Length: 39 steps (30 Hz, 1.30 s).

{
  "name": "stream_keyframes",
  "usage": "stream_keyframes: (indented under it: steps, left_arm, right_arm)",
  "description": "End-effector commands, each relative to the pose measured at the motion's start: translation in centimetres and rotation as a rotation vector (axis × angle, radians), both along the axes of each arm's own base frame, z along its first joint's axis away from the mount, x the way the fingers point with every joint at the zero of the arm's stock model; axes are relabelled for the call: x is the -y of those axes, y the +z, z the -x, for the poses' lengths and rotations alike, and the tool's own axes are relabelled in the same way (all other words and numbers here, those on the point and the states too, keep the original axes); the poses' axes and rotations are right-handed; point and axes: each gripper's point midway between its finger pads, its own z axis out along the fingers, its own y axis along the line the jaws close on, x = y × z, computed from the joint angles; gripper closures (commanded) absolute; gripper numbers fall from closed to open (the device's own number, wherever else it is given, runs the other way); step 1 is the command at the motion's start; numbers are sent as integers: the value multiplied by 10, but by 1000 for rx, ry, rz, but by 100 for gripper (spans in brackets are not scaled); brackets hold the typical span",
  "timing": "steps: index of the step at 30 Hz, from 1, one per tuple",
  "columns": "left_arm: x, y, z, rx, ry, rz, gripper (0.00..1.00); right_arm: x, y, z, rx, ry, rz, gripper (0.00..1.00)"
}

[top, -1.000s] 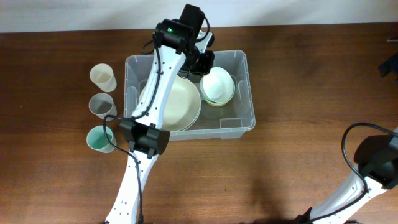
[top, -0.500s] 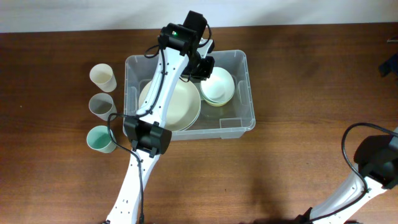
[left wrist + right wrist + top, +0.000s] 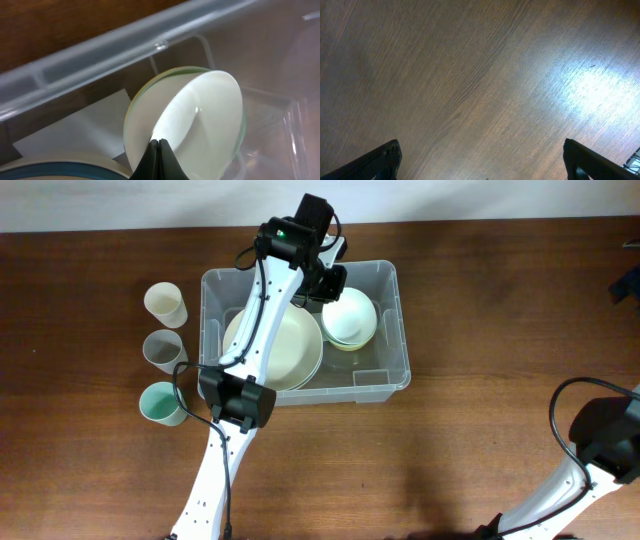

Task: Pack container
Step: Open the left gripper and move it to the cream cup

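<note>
Reaching over the container, which sits at the far middle of the table, the left tool has its fingers pinched on the rim of the top one of the stacked bowls. A large plate lies beside the bowls inside the container. Right tool: spread wide, holding nothing, above the table. Three cups stand left of the container.

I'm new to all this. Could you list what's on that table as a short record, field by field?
container: clear bin, mid-table
inside it: large plate; stacked bowls
cups: three in a column, left of the bin, outside it
left gripper: shut, fingers together at the top bowl's rim, pinching it
right gripper: open, over bare table
</note>
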Motion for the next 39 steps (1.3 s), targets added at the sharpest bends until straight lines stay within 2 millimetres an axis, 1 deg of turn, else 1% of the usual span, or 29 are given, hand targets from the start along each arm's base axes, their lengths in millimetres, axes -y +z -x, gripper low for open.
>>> stream_keyframes:
  steps: [1,8,15,17,18,20,21,23,24,25,26,27,28,29,30,31,32,33,35,36,38,39]
  left_arm:
    - [-21,-3,-13,38,28,-64,99]
    - [-32,-4,-18,41,48,-70,99]
    - [-30,-2,-21,55,46,-64,99]
    - [-30,5,-23,75,50,-55,99]
    - [-33,12,-24,88,56,-50,98]
    - [-42,30,-28,122,75,-38,89]
    - [-50,41,-31,140,91,-32,83]
    - [-76,63,-37,171,171,-31,81]
    - [-96,76,-41,187,230,-37,81]
    - [-119,89,-45,207,288,-40,81]
    - [-148,106,-47,232,343,-35,81]
    - [-171,116,-47,241,385,-36,71]
    - [-188,122,-45,243,416,-39,46]
    - [-208,127,-43,238,452,-45,22]
    - [-223,129,-40,232,480,-50,13]
    - [-242,129,-37,217,514,-58,13]
    - [-259,126,-34,200,545,-66,5]
    - [-274,124,-31,184,574,-72,1]
    - [-304,114,-26,144,620,-89,1]
    - [-316,109,-25,126,642,-88,1]
    - [-336,96,-22,89,677,-93,1]
    - [-342,92,-21,77,683,-97,1]
  right_arm:
    - [0,1,2,-8,-6,8,1]
    - [0,1,2,-8,-6,8,1]
    - [0,1,2,-8,-6,8,1]
    - [0,1,2,-8,-6,8,1]
    - [1,1,2,-8,-6,8,1]
    - [0,1,2,-8,-6,8,1]
    - [0,1,2,-8,-6,8,1]
    - [0,1,2,-8,-6,8,1]
    - [0,1,2,-8,-6,8,1]
    - [1,1,2,-8,-6,8,1]
    - [0,0,2,-8,-6,7,1]
    - [0,0,2,-8,-6,7,1]
    - [0,1,2,-8,-6,8,1]
    - [0,0,2,-8,-6,7,1]
    - [0,1,2,-8,-6,8,1]
    - [0,0,2,-8,-6,7,1]
    - [0,1,2,-8,-6,8,1]
    - [0,1,2,-8,-6,8,1]
    - [0,1,2,-8,-6,8,1]
    - [0,1,2,-8,-6,8,1]
    - [0,1,2,-8,-6,8,1]
    - [0,1,2,-8,-6,8,1]
